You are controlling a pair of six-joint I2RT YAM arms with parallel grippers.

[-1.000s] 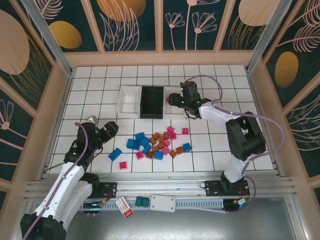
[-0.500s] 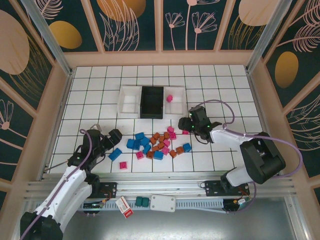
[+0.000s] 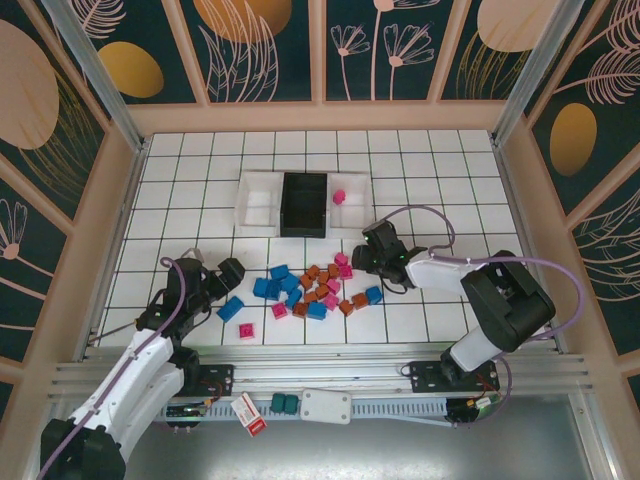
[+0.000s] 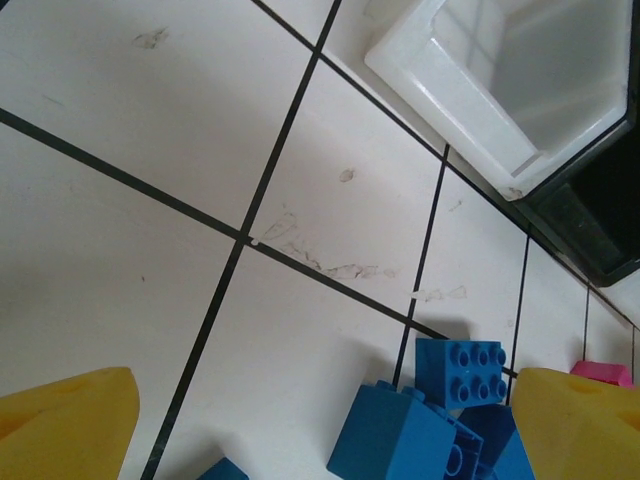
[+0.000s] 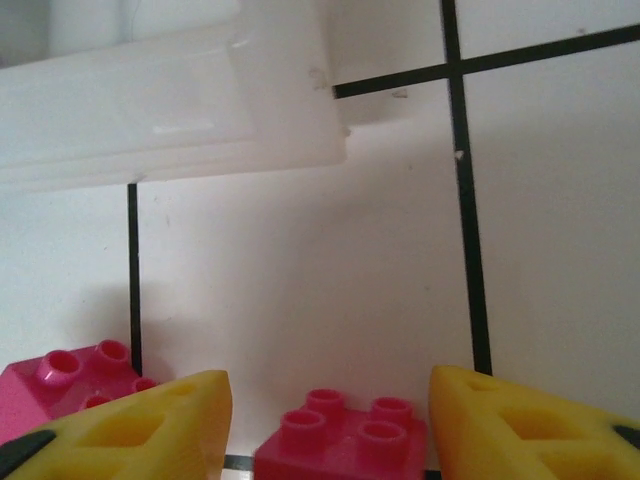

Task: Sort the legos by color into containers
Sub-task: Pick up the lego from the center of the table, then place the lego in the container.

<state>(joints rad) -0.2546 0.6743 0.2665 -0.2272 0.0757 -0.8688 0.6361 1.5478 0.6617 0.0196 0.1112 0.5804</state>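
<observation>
The legos lie in a pile (image 3: 315, 288) of blue, orange-brown and pink bricks on the white tiles. My right gripper (image 3: 372, 258) is at the pile's right end, open. In the right wrist view a pink lego (image 5: 345, 440) sits on the floor between the yellow fingers (image 5: 520, 420), untouched, and another pink lego (image 5: 80, 375) lies left of it. My left gripper (image 3: 232, 272) is open at the pile's left end, near blue legos (image 4: 460, 370). The left white bin (image 3: 258, 203) and the black bin (image 3: 305, 204) look empty. The right white bin (image 3: 356, 200) holds one pink lego (image 3: 339, 197).
Wooden walls ring the tiled floor. On the front rail lie a red-and-white tag (image 3: 248, 412), two teal blocks (image 3: 284, 403) and a white piece (image 3: 325, 405). A lone blue brick (image 3: 230, 307) and a pink one (image 3: 246, 331) lie left of the pile.
My right gripper came from the right white bin down to the pile, leaving a pink lego in that bin, then shifted slightly left. My left gripper moved lower.
</observation>
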